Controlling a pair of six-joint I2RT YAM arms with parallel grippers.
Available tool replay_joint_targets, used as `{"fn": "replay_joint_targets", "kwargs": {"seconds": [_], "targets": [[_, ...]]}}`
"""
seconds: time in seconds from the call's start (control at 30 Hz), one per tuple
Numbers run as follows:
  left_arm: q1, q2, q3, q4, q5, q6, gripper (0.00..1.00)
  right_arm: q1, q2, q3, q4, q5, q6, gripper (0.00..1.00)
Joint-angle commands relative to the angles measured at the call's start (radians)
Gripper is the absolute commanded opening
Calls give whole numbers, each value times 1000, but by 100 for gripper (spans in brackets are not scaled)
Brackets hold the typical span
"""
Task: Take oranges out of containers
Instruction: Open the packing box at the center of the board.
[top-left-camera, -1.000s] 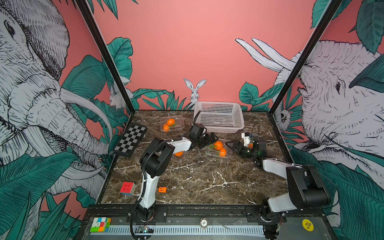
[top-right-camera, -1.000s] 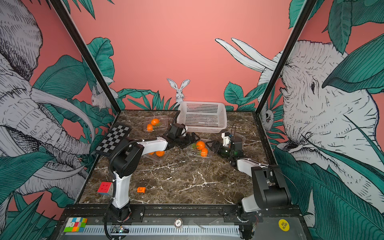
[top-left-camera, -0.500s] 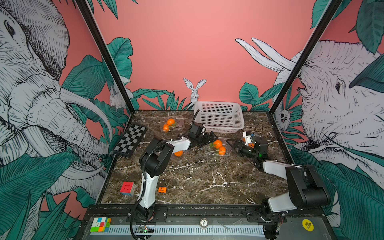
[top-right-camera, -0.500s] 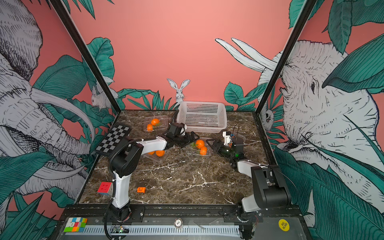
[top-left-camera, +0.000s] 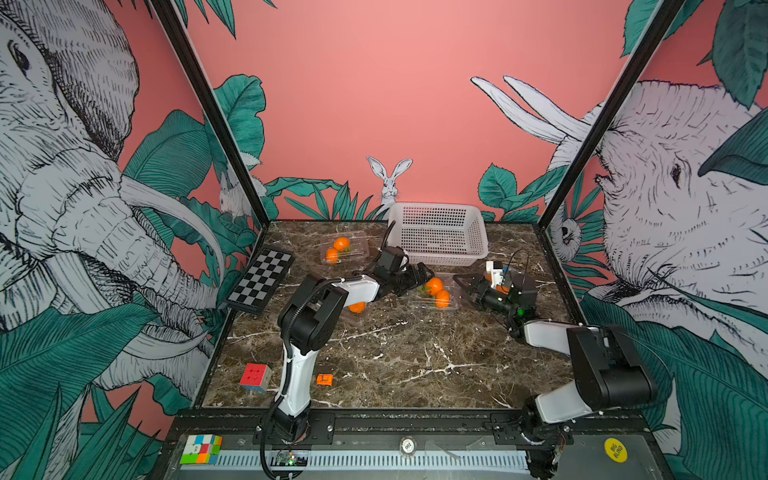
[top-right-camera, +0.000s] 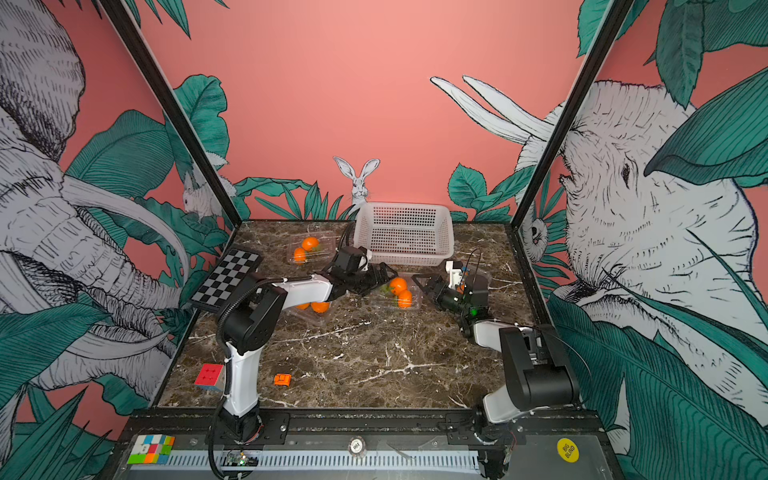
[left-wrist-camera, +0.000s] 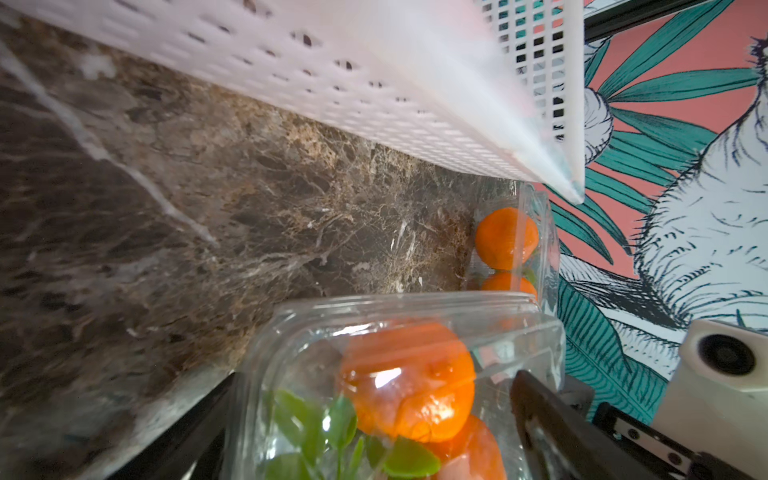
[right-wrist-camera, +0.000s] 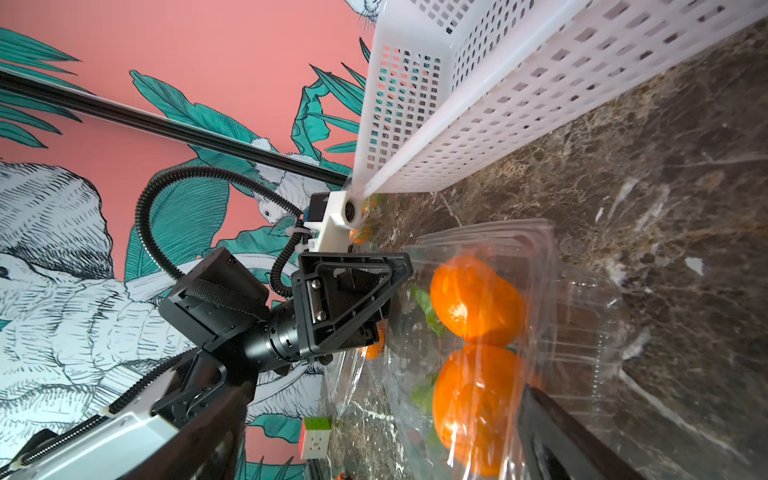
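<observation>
Change: Hardly anything moved over the last second. Both arms stayed stationed at either end of the middle container (top-left-camera: 454, 306), which shifted only a touch.
Meaning: That looked like a set-up for prying the box open. The lid still appeared shut, so no fruit was out yet.
Left gripper: The left gripper (top-left-camera: 419, 275) was spread wide and pinched nothing. In the left wrist view the box's end sat between its fingers (left-wrist-camera: 548, 419). Whether they touched the plastic could not be told.
Right gripper: The right gripper (top-left-camera: 466, 283) was spread wide too and empty. It faced the opposite end of the same box, one finger just beside its wall.
Oranges: Two oranges (top-left-camera: 434, 286) with green leaves lay inside the middle container, in front of the white basket (top-left-camera: 436, 253).
Other boxes: The back container (top-left-camera: 361, 249) also held two. More fruit showed in a third container (top-right-camera: 318, 316) under the left forearm.
</observation>
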Motion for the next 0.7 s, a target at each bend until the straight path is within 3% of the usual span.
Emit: {"fn": "replay_joint_targets", "kwargs": {"seconds": [0.0,0.67], "targets": [[4,-35,-8,50,18,-27,99,-1,31,7,91,-29,74,99],[4,-15,-14,98,26,-63,99,50,115,36,208,-57,210,97]]}}
